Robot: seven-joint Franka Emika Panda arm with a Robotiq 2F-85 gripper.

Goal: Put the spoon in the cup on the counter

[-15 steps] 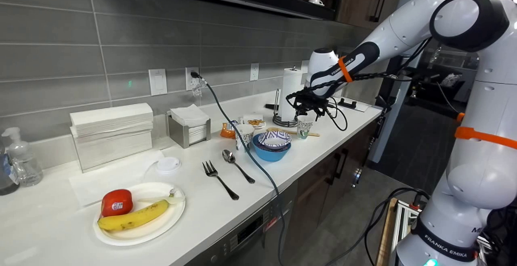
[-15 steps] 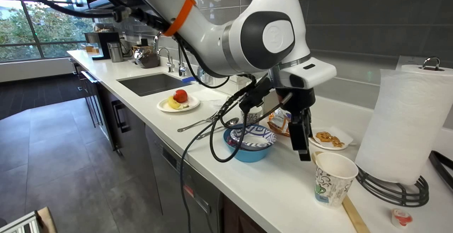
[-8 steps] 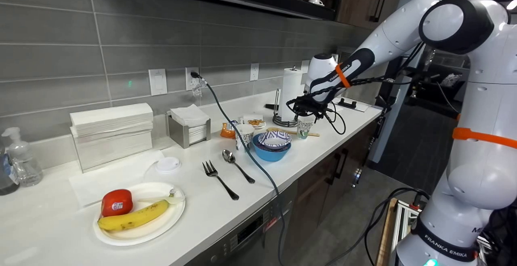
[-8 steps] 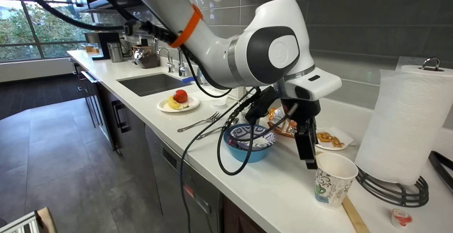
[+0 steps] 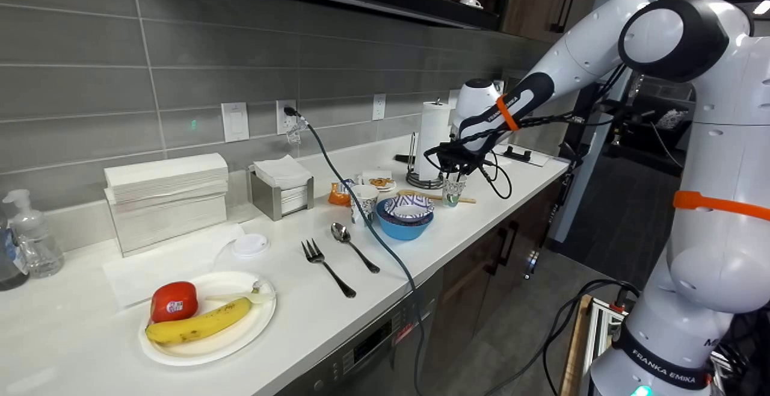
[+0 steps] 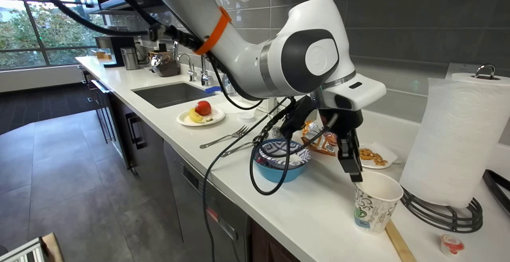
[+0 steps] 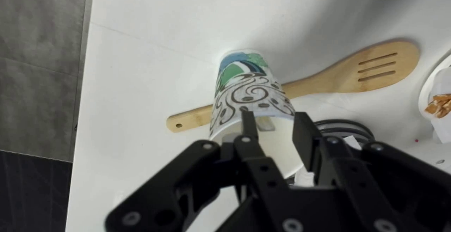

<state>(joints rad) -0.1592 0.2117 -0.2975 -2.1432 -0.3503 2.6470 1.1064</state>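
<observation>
The metal spoon (image 5: 341, 233) lies on the pale counter (image 5: 283, 348), beside a fork and well away from the gripper. Just over a patterned paper cup (image 6: 374, 206) hangs my gripper (image 7: 273, 115), its fingertips at the cup's mouth in the wrist view. Its black fingers (image 7: 249, 124) stand part-way apart, nothing gripped between them. A small tan-grey piece shows inside this upright cup; I cannot tell what it is. Another patterned cup (image 5: 368, 197) stands behind the blue bowl, partly hidden. Which cup the task names is unclear.
A slotted wooden spatula (image 7: 382, 66) lies against the near cup. The paper towel roll (image 6: 450, 142) stands close by. Also on the counter are the blue bowl (image 5: 400, 228), fork (image 5: 315, 254), snack bag (image 6: 318, 140) and a fruit plate (image 5: 255, 330). Cables hang beside the gripper.
Over the last second the gripper has moved down and across to the paper cup. Its fingers have drawn closer together. Spoon and cups have not moved.
</observation>
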